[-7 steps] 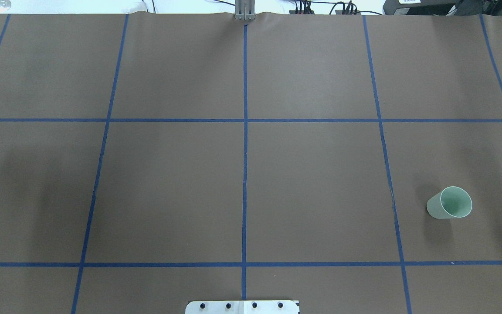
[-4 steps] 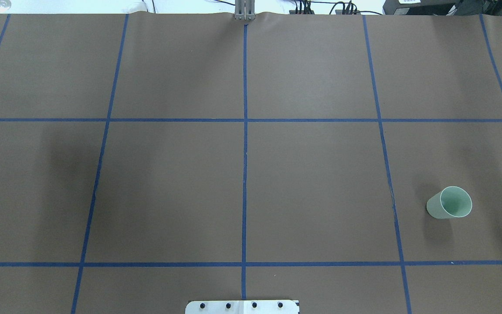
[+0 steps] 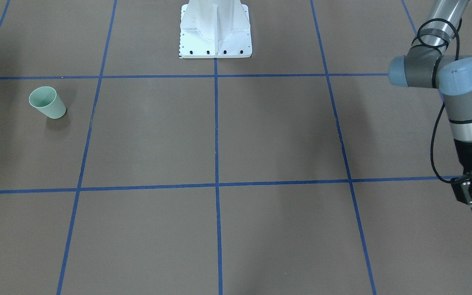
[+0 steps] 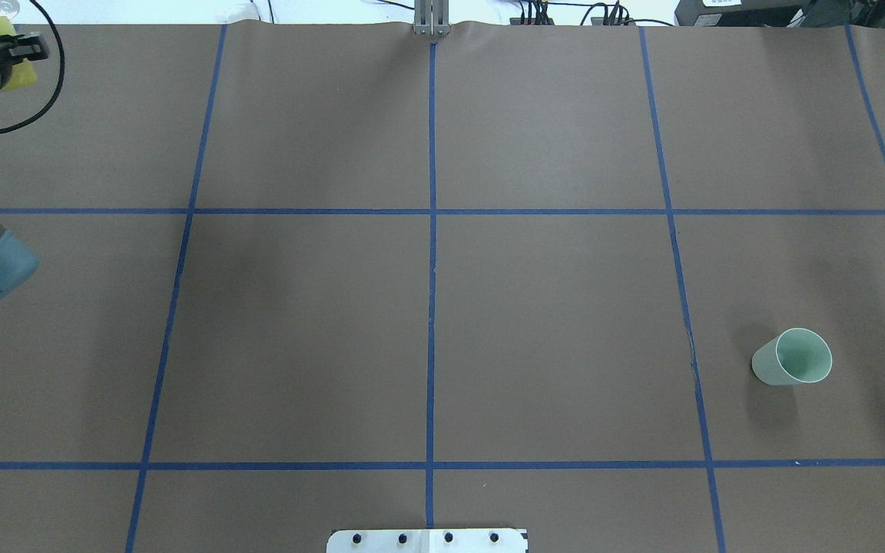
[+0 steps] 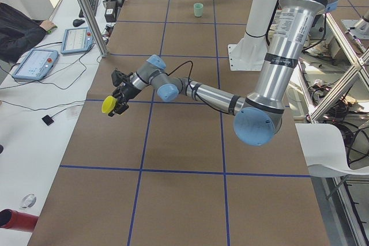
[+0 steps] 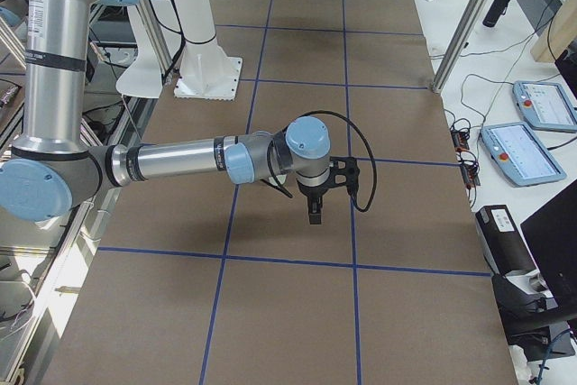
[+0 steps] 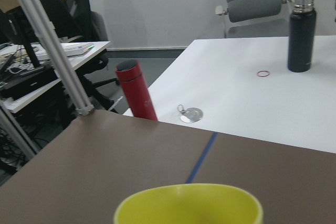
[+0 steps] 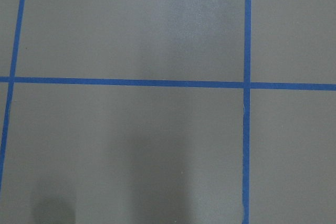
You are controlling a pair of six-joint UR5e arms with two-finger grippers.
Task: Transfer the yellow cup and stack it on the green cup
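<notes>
Close in, just right of the white metal robot base, the pale mint-green plastic tumbler stands upright, mouth up. Further right of that base hangs the right gripper; its jaws are wide apart. Farthest out, forward-left of the base, the left gripper is clamped on the bright yellow plastic tumbler.

Left gripper holding, right gripper pointing down.
The left arm reaches out low and nearly level, its wrist turned sideways, fingers clamped on the yellow cup. The right arm also stretches level, wrist bent so its gripper aims straight down; those jaws are parted wide.
</notes>
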